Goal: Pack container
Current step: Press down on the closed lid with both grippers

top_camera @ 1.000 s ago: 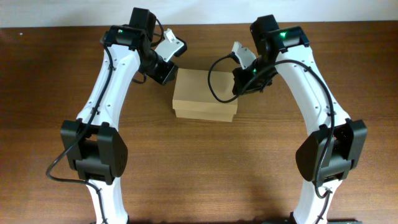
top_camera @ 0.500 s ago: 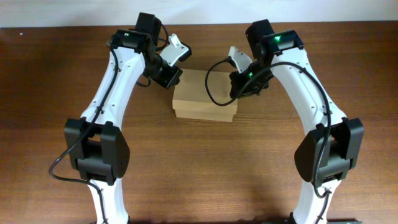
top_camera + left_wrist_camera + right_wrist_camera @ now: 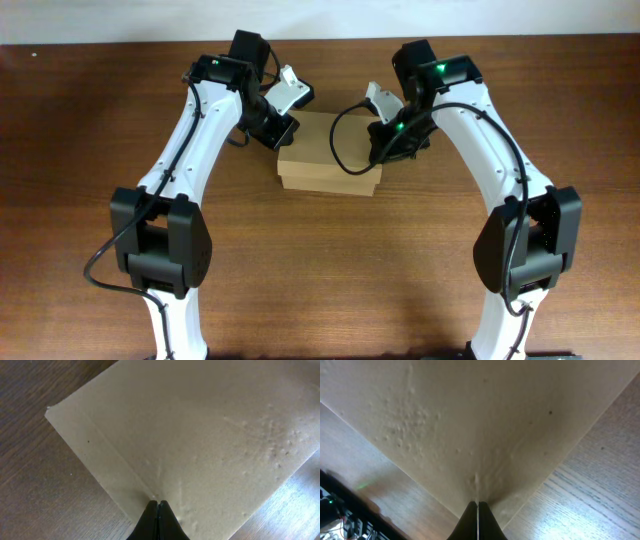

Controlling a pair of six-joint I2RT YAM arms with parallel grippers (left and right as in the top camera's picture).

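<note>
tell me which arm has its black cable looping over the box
The right arm: its black cable loops out over the container's lid. The left arm's cable hangs beside the container, over the table.

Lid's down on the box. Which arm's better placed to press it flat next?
Left, narrowly. The left gripper, jaws shut, is over the box just inside its edge, by the crease. The right gripper, also shut, is over a corner, where a push may slip off.

Dark wood-grain table (image 3: 320, 290) extending around both pairs of jaws, a pale strip (image 3: 320, 18) beyond its far edge, and bright glare on the wood right of the right gripper (image 3: 477, 506).
</note>
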